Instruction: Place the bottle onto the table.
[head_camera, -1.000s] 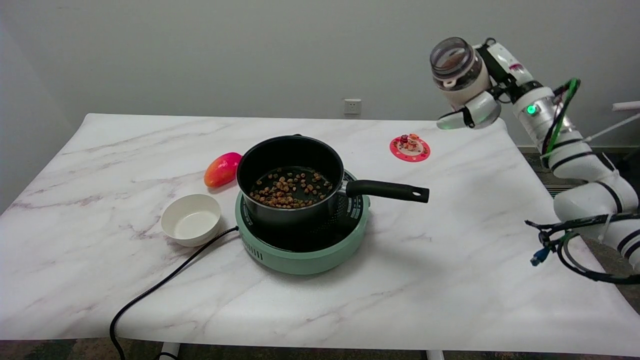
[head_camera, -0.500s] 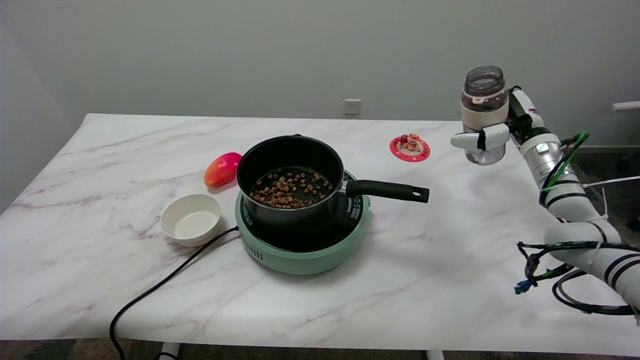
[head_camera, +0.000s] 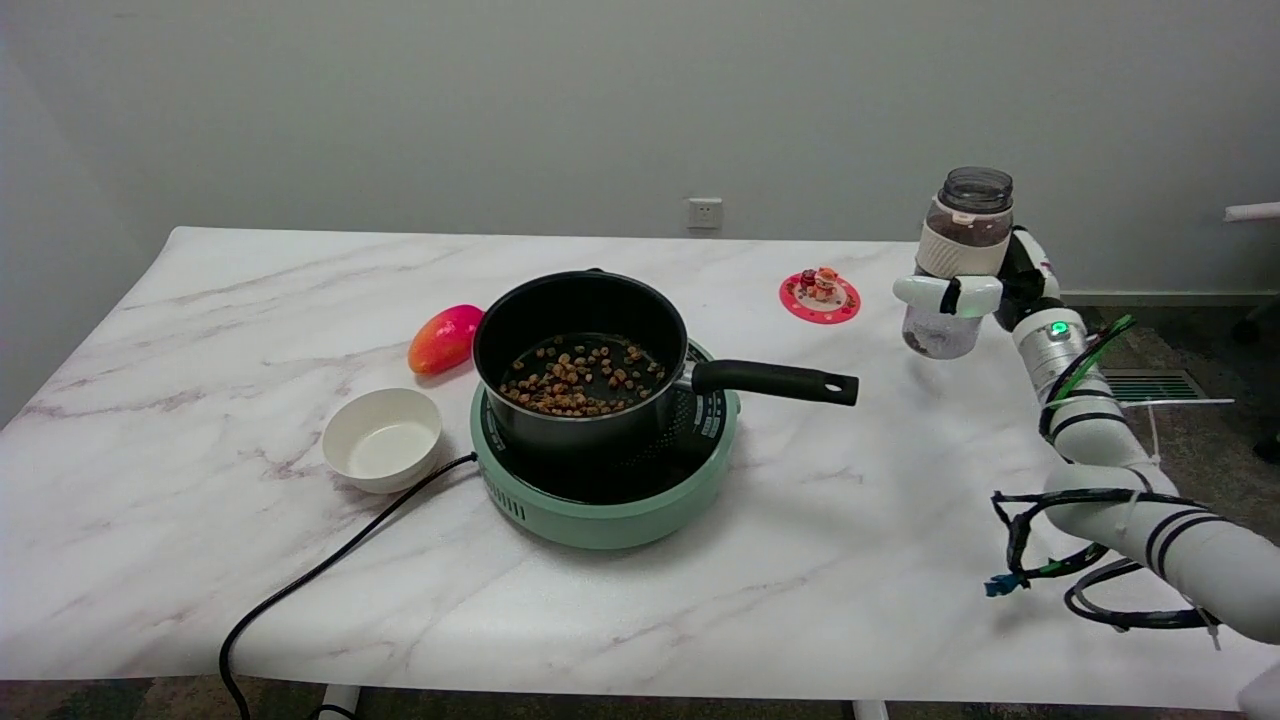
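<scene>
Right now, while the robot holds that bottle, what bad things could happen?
The bottle stands upright in the right hand near the table right edge; set down too far right, it might fall off. It looks open on top, so tipping could spill what is inside. Drifting left, it could bump the small red coaster.

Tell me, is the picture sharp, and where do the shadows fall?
Head view: sharp overall, no motion blur on the right hand or bottle; soft even light, a faint shadow right of the green cooker on the table; no strong glare.

table (head_camera: 900, 560) white marble, grey veins | pot (head_camera: 580, 345) black | cooker (head_camera: 610, 505) mint green | bowl (head_camera: 382, 438) white
</scene>
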